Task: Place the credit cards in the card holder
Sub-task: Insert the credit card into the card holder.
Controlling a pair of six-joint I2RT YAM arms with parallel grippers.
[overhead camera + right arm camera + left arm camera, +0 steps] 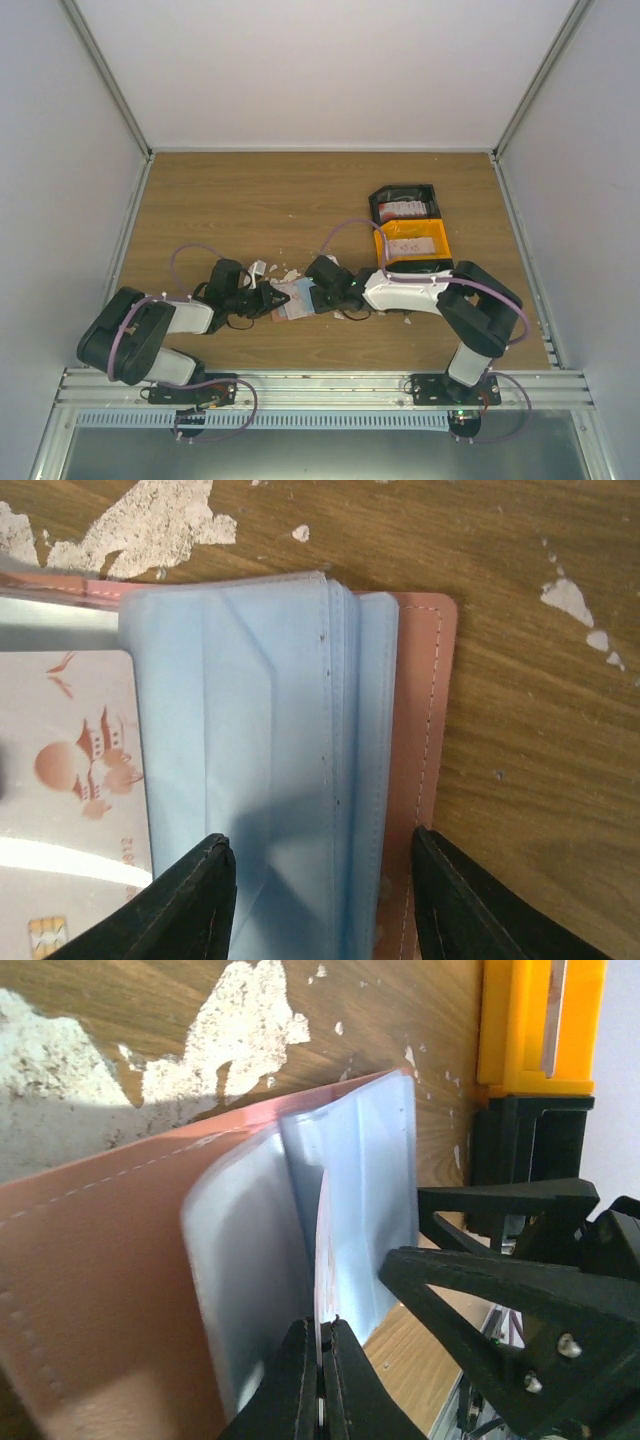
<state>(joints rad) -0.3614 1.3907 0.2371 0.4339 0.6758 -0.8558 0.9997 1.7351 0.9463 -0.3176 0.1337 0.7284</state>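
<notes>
card holder [290,740] open (blue sleeves), left tool [321,1380] pinching card [321,1260], right tool [320,845] spread

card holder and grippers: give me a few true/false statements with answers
1. The holder lies open, its pale blue sleeves showing. True.
2. The left gripper is wide open. False: its fingers are shut on the edge of a thin white card.
3. The orange bin sits nearer the arm bases than the black bin. True.
4. The right gripper is clamped on the holder. False: it is open, its fingers on either side of the blue sleeves.
5. The holder is inside the orange bin. False: it lies on the table between the two grippers.
</notes>
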